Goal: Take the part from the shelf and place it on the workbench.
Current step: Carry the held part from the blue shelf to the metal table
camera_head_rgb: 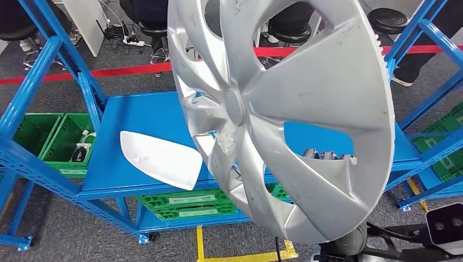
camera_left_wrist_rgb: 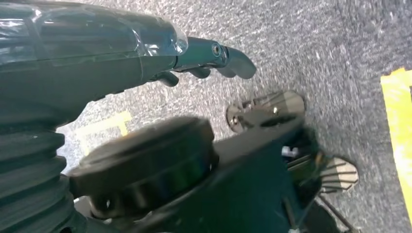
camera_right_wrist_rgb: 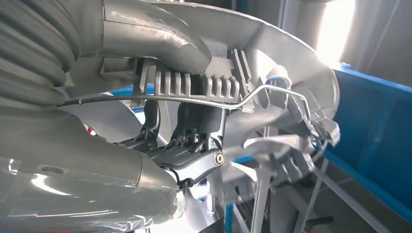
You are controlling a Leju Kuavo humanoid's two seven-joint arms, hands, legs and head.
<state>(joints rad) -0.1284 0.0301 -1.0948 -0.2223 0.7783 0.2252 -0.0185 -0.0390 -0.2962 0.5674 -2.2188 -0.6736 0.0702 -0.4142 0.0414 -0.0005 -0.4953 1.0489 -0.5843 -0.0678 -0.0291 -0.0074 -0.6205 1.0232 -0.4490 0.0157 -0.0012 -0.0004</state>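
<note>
The big round silver plastic wheel cover (camera_head_rgb: 284,109) is up in the air, tilted, in front of the blue metal shelf (camera_head_rgb: 147,117). Its face is smooth and shiny, with wide curved spokes, big holes between them, a small flat cap in the middle and tiny ridges around its edge. Some scuffs show near the middle.

From the right wrist view, the back of the wheel cover is bumpy, with rows of little ribs, clips and a thin bent metal wire ring (camera_right_wrist_rgb: 204,99). The right hand (camera_right_wrist_rgb: 184,121) holds the cover by its rim: the thick grey thumb presses on one side and the dark fingers (camera_right_wrist_rgb: 184,145) press on the other.

The left hand (camera_left_wrist_rgb: 194,60) hangs over the rough grey carpet floor (camera_left_wrist_rgb: 316,43). Its dark fingers are stretched out and hold nothing.

On the shelf's flat blue board, behind the wheel cover, lies a smooth white curved plastic panel (camera_head_rgb: 161,158). Green plastic crates (camera_head_rgb: 46,142) with grid walls sit low beside and under the shelf. A red tape line (camera_head_rgb: 109,71) runs across the floor behind the shelf.
</note>
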